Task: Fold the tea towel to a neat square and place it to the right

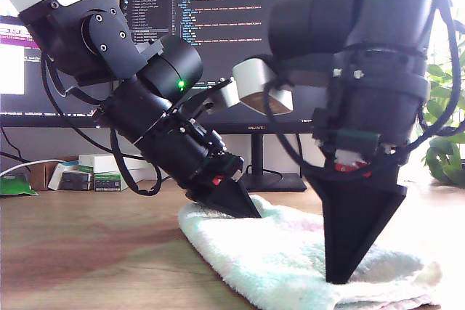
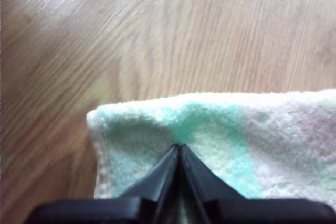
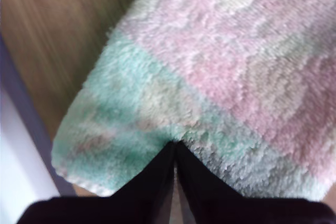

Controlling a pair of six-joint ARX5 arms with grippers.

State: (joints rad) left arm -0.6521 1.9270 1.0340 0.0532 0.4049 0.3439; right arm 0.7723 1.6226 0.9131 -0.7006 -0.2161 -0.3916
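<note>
The tea towel [image 1: 276,259] lies in a fluffy folded heap on the wooden table [image 1: 87,252], pale mint and near white in the glare. My first gripper [image 1: 251,214] comes in tilted from the exterior view's left. It is shut with its tips pinched into a mint corner of the tea towel [image 2: 210,129], where the first gripper [image 2: 178,146] puckers the pile. My second gripper [image 1: 338,279] stands upright at the exterior view's right, shut on the cloth near its front edge. There the second gripper [image 3: 175,142] bites the mint band of the tea towel [image 3: 236,77] beside a pink band.
A wide monitor [image 1: 218,27] with code on it stands behind the arms on its stand [image 1: 258,176]. Small boxes [image 1: 94,172] sit at the exterior view's left, a plant [image 1: 447,150] at its right. Bare wood [image 2: 157,35] stretches past the towel's edge; the table edge [image 3: 31,124] runs close to the second gripper.
</note>
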